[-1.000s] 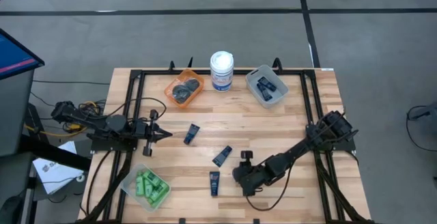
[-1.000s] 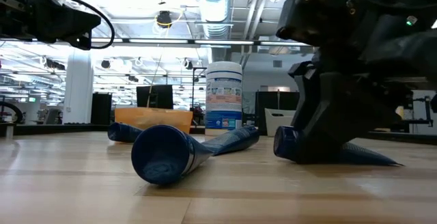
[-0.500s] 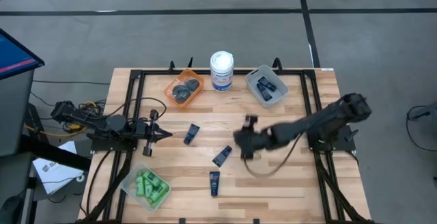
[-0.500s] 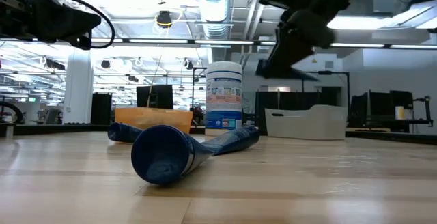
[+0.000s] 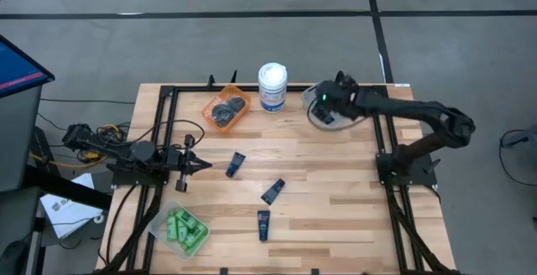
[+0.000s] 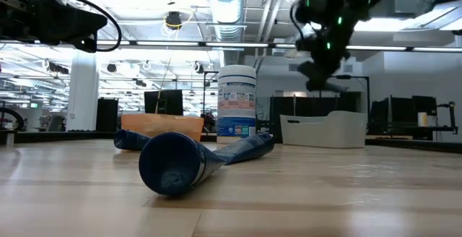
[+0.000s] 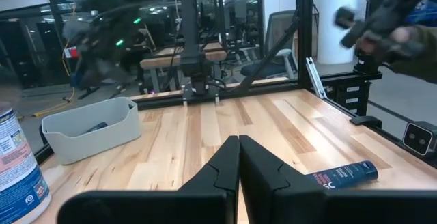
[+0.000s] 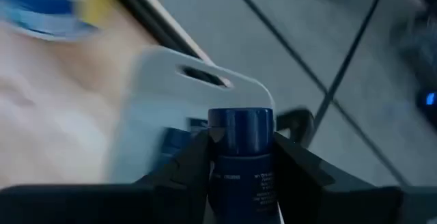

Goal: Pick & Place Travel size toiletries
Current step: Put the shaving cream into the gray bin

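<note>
My right gripper (image 5: 324, 101) hovers above the grey bin (image 5: 328, 110) at the table's far right and is shut on a dark navy tube (image 8: 240, 157). Three more navy tubes lie flat on the wood: one (image 5: 236, 163) just right of my left gripper, one (image 5: 273, 191) mid-table, one (image 5: 263, 224) near the near edge. Green little bottles (image 5: 185, 229) fill the clear bin at near left. Dark grey pots (image 5: 226, 110) sit in the orange bin. My left gripper (image 5: 201, 165) waits shut at the table's left. My right gripper pinches the navy tube between its two fingers (image 8: 194, 164), which lie across the tube's body just behind its round cap (image 8: 240, 125). The tube is lifted clear and sticks out forward past the fingertips, over the grey bin's rim (image 8: 205, 74).
A white tub with blue label (image 5: 273, 86) stands between the orange bin (image 5: 214, 106) and the grey bin, which holds other navy tubes (image 5: 333, 112). Black frame rails run along the table's left and right sides. Bare wood lies between the loose tubes and the right rail.
My right gripper rose from the table's near middle with a navy tube, then swung toward the far right edge until it hung over the grey bin. The tube went from lying on the wood to lifted clear. The other three tubes stayed where they were.
</note>
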`<state>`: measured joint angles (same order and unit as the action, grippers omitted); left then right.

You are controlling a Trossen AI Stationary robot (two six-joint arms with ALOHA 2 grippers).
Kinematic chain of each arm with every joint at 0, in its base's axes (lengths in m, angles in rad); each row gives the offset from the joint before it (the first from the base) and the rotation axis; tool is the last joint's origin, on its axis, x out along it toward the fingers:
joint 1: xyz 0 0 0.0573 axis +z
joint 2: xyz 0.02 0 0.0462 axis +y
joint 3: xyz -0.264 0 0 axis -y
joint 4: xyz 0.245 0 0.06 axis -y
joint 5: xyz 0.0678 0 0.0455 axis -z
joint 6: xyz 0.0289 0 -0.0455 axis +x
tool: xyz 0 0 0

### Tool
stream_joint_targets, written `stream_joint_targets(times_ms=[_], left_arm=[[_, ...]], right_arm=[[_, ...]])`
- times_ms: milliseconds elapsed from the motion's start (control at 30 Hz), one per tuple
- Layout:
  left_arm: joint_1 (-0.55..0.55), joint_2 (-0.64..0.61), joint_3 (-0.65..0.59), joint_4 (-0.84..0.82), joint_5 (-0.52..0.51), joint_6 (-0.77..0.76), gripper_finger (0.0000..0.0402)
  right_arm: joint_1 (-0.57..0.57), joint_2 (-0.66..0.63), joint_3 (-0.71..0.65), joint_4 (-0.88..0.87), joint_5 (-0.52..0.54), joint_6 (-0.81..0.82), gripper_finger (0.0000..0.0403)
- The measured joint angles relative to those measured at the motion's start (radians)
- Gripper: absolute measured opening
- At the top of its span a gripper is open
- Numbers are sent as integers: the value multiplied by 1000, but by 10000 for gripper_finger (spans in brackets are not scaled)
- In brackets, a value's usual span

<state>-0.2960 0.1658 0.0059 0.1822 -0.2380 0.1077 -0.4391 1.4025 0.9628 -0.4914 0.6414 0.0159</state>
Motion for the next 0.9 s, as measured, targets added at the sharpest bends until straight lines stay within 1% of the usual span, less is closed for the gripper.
stream_joint_targets(times_ms=[67, 167, 333, 467, 633, 733, 833, 900], left_arm=[[0, 0, 0, 1, 0, 0, 1], [0, 0, 0, 2, 0, 0, 1], [0, 0, 0, 2, 0, 0, 1], [0, 0, 0, 5, 0, 0, 1], [0, 0, 0, 8, 0, 0, 1], [0, 0, 0, 8, 0, 0, 1], [0, 0, 0, 9, 0, 0, 1], [0, 0, 0, 10, 0, 0, 1]], right_arm=[[-89, 26, -15, 53, -62, -23, 126], [-182, 76, -29, 130, -168, -28, 130], [-255, 173, -31, 196, -204, -35, 128], [-260, 230, -31, 212, -207, -39, 133], [-246, 255, -30, 211, -203, -42, 158], [-232, 245, -25, 208, -203, -53, 184], [-209, 212, -12, 207, -204, -54, 221], [-187, 183, -7, 201, -236, -71, 244]])
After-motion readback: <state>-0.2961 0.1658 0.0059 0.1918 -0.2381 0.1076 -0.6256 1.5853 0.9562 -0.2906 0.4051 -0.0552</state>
